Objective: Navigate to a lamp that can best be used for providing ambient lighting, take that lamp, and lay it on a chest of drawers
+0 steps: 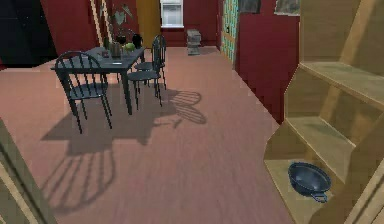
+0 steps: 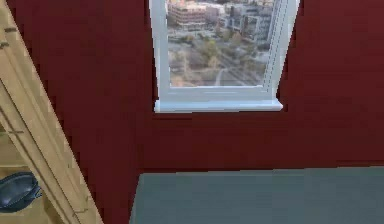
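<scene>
Dark pan (image 1: pixel 309 179) on low wooden shelf (image 1: pixel 322 142), forward view's right; dining table (image 1: pixel 105 58) with dark chairs (image 1: pixel 88 91) farther left; pincer state: cannot tell.

Robot body, pose. Front faces along the reddish-brown plank floor (image 1: pixel 170 150) toward the dark metal dining table (image 1: pixel 115 58); arm side squarely faces the dark red wall (image 2: pixel 80 100) and white-framed window (image 2: pixel 218 50).

Forward view looks ahead and down over the floor (image 1: pixel 190 150), wooden shelf (image 1: pixel 335 110) close at its right, dining table (image 1: pixel 112 58) far beyond it. Arm side view faces a near window (image 2: pixel 215 50); the shelf's dark bowl (image 1: pixel 308 180) appears in both.
</scene>
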You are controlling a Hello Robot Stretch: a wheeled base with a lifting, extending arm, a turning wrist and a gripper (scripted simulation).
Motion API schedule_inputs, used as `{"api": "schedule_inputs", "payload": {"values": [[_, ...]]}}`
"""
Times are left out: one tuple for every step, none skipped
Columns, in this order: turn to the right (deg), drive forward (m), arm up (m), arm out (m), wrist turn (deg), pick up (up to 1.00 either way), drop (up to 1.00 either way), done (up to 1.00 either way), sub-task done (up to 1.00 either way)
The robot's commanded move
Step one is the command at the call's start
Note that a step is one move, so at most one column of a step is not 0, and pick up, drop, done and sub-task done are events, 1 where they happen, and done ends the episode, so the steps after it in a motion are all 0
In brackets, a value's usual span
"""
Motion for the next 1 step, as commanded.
{"api": "schedule_inputs", "payload": {"values": [[0.0, 0.15, 0.0, 0.0, 0.0, 0.0, 0.0, 0.0, 0.0]]}}
